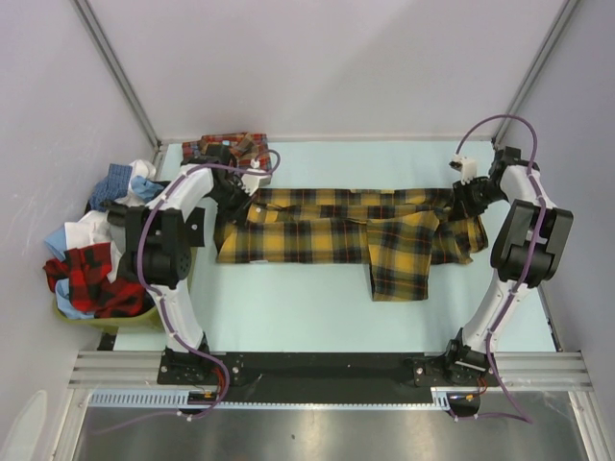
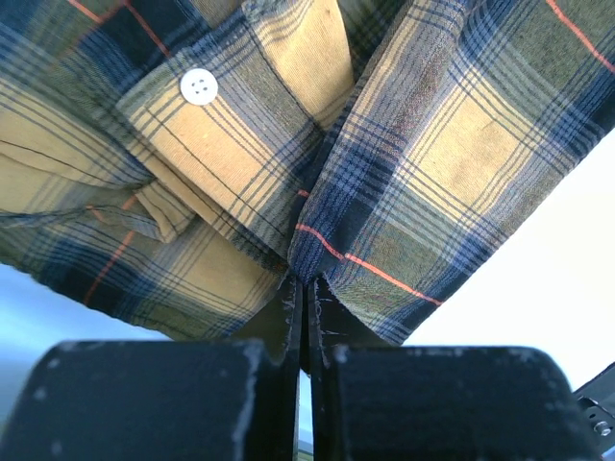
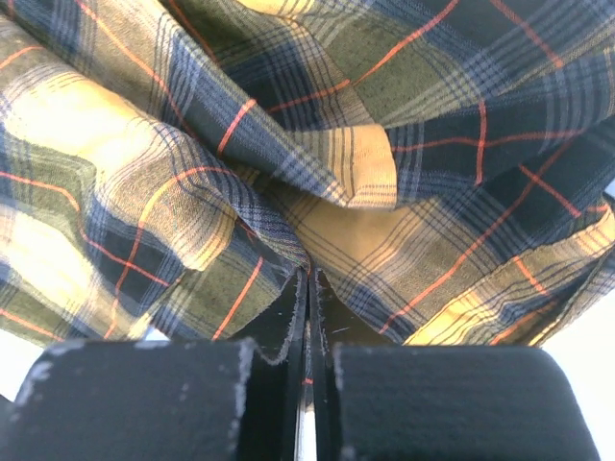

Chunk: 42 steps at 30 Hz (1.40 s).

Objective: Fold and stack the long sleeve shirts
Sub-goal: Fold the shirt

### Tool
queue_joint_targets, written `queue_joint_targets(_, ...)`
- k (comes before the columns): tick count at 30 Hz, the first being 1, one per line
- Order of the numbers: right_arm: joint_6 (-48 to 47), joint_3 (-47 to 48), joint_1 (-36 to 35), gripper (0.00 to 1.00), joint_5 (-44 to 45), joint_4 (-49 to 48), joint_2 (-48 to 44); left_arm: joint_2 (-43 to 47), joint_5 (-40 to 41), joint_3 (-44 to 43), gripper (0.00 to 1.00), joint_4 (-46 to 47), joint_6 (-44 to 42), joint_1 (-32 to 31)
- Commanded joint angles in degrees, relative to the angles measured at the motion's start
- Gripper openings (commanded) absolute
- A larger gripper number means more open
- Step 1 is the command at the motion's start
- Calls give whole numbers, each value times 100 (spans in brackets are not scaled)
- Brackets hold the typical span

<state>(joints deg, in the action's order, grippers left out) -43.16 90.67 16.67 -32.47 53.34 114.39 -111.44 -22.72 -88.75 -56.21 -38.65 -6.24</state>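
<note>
At the far side of the table: left gripper is clamped on a thin pinch of the yellow-and-black shirt, jaws almost together with cloth between them. A cuff with a white button hangs just above. Right gripper is clamped the same way on a bunched fold at the shirt's other end. The shirt lies stretched crosswise between the two, one panel drooping toward the near edge. The red-orange shirt sits folded at the far left corner, just behind the left arm.

Judgement: the step is spreading or folding the yellow shirt. Move both grippers together at matched height, cloth taut but not jerked, since both pinches look thin and could slip. Steer clear of the red-orange shirt.
</note>
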Motion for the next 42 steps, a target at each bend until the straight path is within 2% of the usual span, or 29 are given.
queue_joint_targets(1,-184,302,266,0,-469,307,-372,254,-241,-371,0,-48,-151,-18)
queue_joint_targets(6,-299,249,653,0,-752,397,-655,439,-225,-406,0,162,-125,-35)
queue_joint_targets(12,-35,258,628,0,-638,107,-426,-44,231,-521,6,583,86,-70)
queue_joint_targets(16,298,144,504,0,-331,-385,-321,-185,514,-512,20,1067,279,-70)
queue_joint_targets(18,465,47,487,0,-156,-683,-303,-256,593,-556,24,1295,471,-70)
queue_joint_targets(19,536,30,487,0,-111,-763,-303,-264,689,-547,30,1383,551,-70)
queue_joint_targets(20,684,38,495,5,-67,-807,-294,-264,725,-547,38,1428,595,-70)
queue_joint_targets(21,747,134,504,17,-14,-721,-294,-221,751,-529,46,1419,665,-62)
queue_joint_targets(22,782,213,522,36,-5,-616,-303,-151,752,-486,54,1428,692,-53)
queue_joint_targets(23,800,275,565,41,-23,-510,-347,-46,708,-294,56,1437,684,-18)
queue_joint_targets(26,748,390,803,45,-215,104,-584,700,341,189,63,1629,745,52)
queue_joint_targets(29,318,153,1101,46,-891,860,-1066,1422,-186,655,68,1648,693,-17)
queue_joint_targets(31,-577,-293,1094,48,-1445,1589,-1583,1730,-372,850,70,1622,649,-96)
queue_joint_targets(32,-1319,-748,910,49,-1534,2018,-2021,1879,-495,1164,70,1587,640,-236)
queue_joint_targets(34,-2095,-1435,428,51,-1324,2032,-2559,1968,-663,1386,71,1586,631,-333)
queue_joint_targets(35,-2257,-2161,208,52,-1228,1901,-3058,2003,-681,1569,70,1604,648,-438)
queue_joint_targets(37,-2521,-2780,-197,51,-894,1286,-3562,2021,-734,1711,70,1639,701,-527)
queue_joint_targets(38,-2644,-3340,-651,50,-797,1145,-3921,2047,-743,1799,70,1691,745,-597)
queue_joint_targets(42,-2707,-4178,-1647,50,-411,346,-4450,2126,-760,1896,70,1692,842,-659)
